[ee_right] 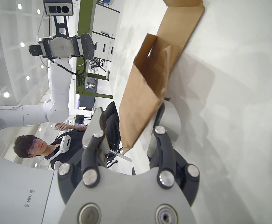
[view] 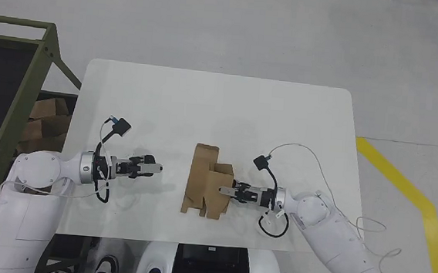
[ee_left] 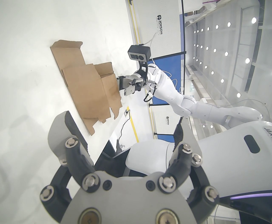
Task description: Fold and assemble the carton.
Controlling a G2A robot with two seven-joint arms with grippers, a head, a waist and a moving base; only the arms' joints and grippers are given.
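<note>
Top view, read from 9 o'clock to 3 o'clock. Off the table's 9 o'clock edge stands a green-framed rack (view: pixel 27 42) with brown cardboard pieces (view: pixel 46 119) by it. My left gripper (view: pixel 148 166) (ee_left: pixel 124 125) is over the white table (view: pixel 221 106), toward 8 o'clock from its centre. It is released, its jaws spread wide with nothing between them. It points toward 3 o'clock at the carton (view: pixel 204 182) (ee_left: pixel 89 89) (ee_right: pixel 146 84) and is well apart from it. The carton, brown corrugated board and partly folded, lies near the table's 6 o'clock edge. Most of its panels are flat on the surface, and a flap on its 3 o'clock side is raised. My right gripper (view: pixel 226 190) (ee_left: pixel 125 86) (ee_right: pixel 131 112) sits at the carton's 4 o'clock and is half open and closing. Its fingers stand on either side of the raised flap, one finger (ee_right: pixel 172 118) touching the flap's edge and the other (ee_right: pixel 95 125) apart from it. A yellow floor line (view: pixel 401 182) runs past the table's 3 o'clock side.
</note>
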